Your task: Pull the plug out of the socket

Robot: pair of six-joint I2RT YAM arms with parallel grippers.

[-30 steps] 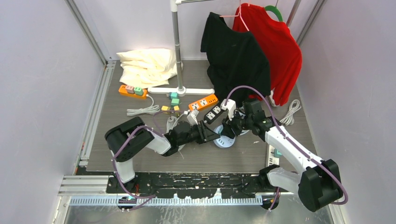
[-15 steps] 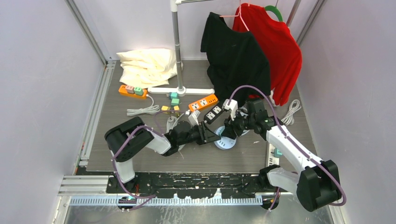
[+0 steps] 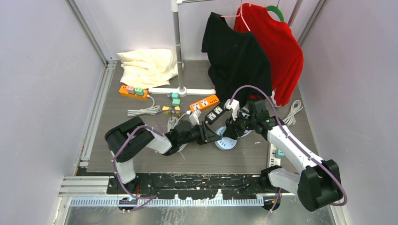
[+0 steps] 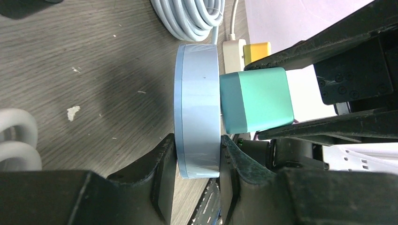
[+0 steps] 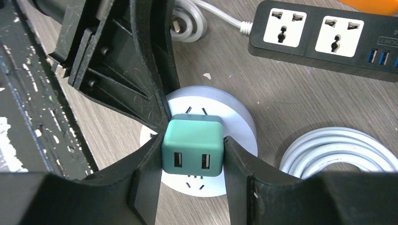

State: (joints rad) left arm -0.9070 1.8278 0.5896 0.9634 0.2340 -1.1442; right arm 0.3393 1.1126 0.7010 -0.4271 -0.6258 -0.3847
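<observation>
1. My left gripper [image 4: 197, 157] is clamped on the edge of the round grey socket [image 4: 197, 84], with one finger on either side of it.
2. My right gripper [image 5: 192, 157] is clamped on the green plug [image 5: 192, 140], with a finger against each side.
3. The plug stands at the centre of the socket face, its base against that face.
4. In the right wrist view, a black power strip [image 5: 328, 40] lies at 1 o'clock from the socket. A coiled white cable [image 5: 338, 150] lies at 3 o'clock.

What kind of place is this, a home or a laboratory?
Probably a laboratory test cell: bare walls with metal frame rails, a clothes rack and several power strips staged on one table.
</observation>
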